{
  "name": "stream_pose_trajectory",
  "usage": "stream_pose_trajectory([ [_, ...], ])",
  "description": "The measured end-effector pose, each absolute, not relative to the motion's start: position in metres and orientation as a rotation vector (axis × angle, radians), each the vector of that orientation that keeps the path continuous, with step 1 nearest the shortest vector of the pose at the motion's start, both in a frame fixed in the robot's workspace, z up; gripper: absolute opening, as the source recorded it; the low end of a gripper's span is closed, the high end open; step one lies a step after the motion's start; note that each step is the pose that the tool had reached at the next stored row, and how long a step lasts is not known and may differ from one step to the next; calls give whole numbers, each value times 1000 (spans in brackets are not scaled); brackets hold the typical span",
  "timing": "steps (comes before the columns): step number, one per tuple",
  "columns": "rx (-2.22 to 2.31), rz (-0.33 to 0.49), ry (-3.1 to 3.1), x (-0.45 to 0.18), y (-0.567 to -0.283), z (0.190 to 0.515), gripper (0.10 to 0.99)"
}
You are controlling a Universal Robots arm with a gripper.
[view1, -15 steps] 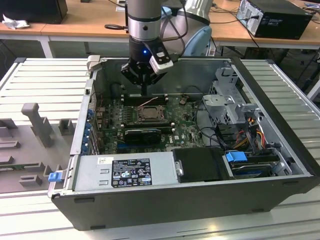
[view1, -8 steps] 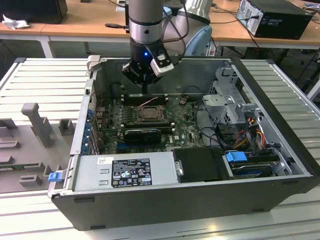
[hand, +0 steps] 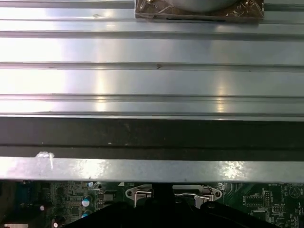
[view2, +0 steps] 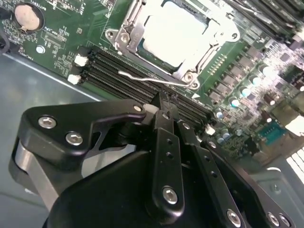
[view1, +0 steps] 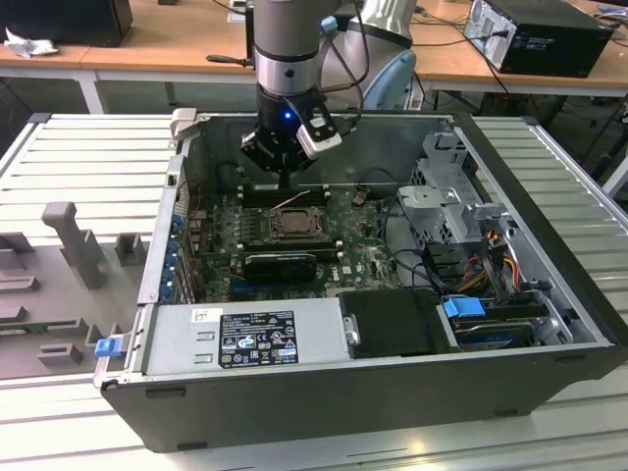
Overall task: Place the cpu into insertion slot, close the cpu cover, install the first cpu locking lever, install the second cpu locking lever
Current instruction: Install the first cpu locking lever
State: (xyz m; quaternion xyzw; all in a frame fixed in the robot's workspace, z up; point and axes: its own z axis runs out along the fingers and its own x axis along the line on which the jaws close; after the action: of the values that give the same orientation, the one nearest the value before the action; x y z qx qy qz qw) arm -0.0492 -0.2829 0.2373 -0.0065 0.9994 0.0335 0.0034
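Note:
In the second wrist view the pale silver cpu lies in the insertion slot on the green board. The silvery cpu cover is folded down around it. A thin wire locking lever runs along the slot's near edge, between it and the black memory slots. My gripper is shut, its black fingertips together just short of that lever, and I see nothing between them. In the exterior view the gripper hangs over the board just behind the insertion slot.
The board sits deep in an open computer case with tall walls. A grey power supply and a drive bay fill the near side. Cables lie at the exterior view's right of the slot. The case stands on a slatted metal table.

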Motion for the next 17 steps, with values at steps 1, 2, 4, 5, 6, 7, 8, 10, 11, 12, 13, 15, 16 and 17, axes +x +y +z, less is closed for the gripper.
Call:
stream_pose_trajectory([
  [1,-26,105,3133,-48,-283,235,106],
  [2,-29,105,3133,-45,-283,233,106],
  [4,-29,105,3133,-42,-283,232,106],
  [5,-30,105,3133,-41,-283,232,106],
  [6,-30,105,3133,-39,-283,231,106],
  [7,-30,105,3133,-38,-283,231,106],
  [8,-30,105,3133,-37,-283,230,106],
  [10,-32,105,3133,-36,-283,229,106],
  [11,-33,105,3133,-34,-283,228,106],
  [12,-34,105,3133,-33,-283,226,106],
  [13,-35,105,3133,-32,-283,225,106],
  [15,-38,105,3133,-30,-283,222,106],
  [16,-41,105,3133,-29,-283,221,106],
  [17,-47,105,3133,-28,-283,220,106],
])
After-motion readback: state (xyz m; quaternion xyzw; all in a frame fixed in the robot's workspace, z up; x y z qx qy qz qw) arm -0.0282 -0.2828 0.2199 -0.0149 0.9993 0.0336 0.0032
